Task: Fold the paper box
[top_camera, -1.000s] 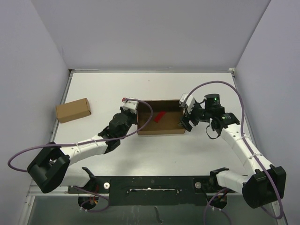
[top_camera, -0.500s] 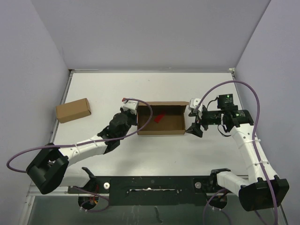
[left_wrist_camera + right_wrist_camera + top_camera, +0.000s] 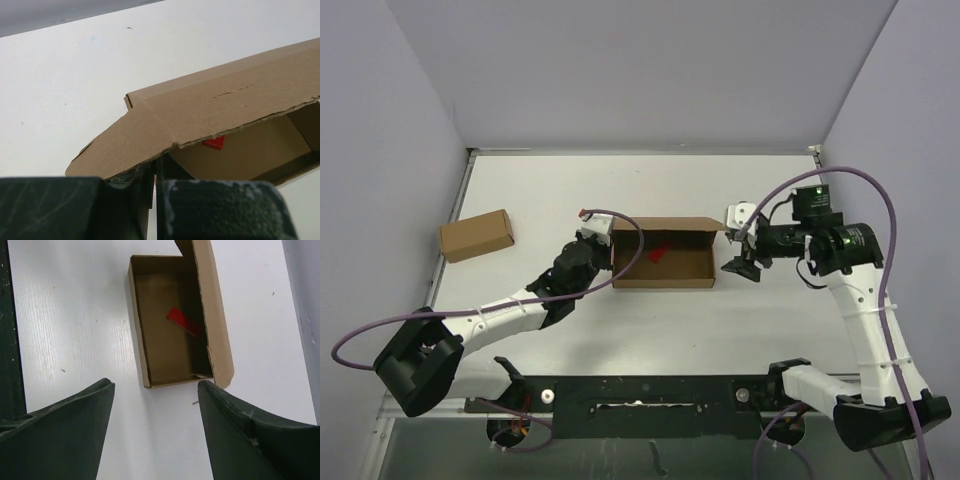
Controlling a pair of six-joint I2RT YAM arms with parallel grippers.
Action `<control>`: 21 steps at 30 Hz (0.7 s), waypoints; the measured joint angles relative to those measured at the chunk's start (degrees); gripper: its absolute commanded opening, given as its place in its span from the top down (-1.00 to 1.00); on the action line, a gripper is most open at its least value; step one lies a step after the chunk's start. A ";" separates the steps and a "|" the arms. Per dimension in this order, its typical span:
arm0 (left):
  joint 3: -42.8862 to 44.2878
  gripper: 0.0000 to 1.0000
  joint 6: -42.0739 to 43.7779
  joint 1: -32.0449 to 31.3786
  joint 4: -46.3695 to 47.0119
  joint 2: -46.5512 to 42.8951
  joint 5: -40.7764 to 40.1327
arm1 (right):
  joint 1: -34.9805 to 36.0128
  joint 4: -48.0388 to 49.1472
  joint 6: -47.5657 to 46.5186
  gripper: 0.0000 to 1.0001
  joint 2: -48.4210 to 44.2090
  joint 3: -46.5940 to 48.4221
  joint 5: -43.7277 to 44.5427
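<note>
sitting near the middle of the bench (image 3: 670, 185), the paper box (image 3: 685, 264) is an open brown tray with its long side running left to right, and its lid flap (image 3: 670, 222) stands raised along the far side. a small red block (image 3: 660, 249) lies inside, toward the left far part of the floor.

at the box's left end the left pincer (image 3: 604, 244) is closed to a thin slit, and in the left wrist view the ragged edge of a cardboard flap (image 3: 130, 145) runs down into that slit (image 3: 154, 185), so it is clamped on the box.

just right of the box, not touching it, the right pincer (image 3: 736, 252) hangs with its fingers (image 3: 65, 425) spread wide apart, nothing between them; the right wrist view looks past them to the box (image 3: 160, 347) and the block (image 3: 184, 322).

well apart, by the bench's left edge, lies a much smaller cardboard box (image 3: 476, 235).
</note>
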 measured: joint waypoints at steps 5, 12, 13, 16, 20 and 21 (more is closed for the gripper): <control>0.00 1.00 -0.44 -0.02 -0.04 0.00 0.00 | 12.15 5.16 3.78 -0.42 4.00 0.15 9.44; 0.00 1.00 -0.57 -0.02 -0.26 -0.04 0.00 | 16.55 11.32 6.38 -0.34 12.00 1.60 20.61; 0.00 1.00 -0.63 -0.02 -0.28 -0.04 0.00 | 17.27 11.89 6.38 -0.31 12.44 1.60 21.94; 0.00 1.00 -0.96 -0.02 -0.33 -0.04 -0.02 | 19.69 13.53 6.27 -0.19 12.94 1.60 25.46; 0.00 1.00 -1.38 -0.02 -0.37 -0.04 0.00 | 21.66 16.09 6.19 0.00 12.85 0.94 28.83; 0.00 1.00 -1.46 -0.02 -0.39 -0.04 0.00 | 21.84 16.61 6.14 0.05 12.85 0.63 29.44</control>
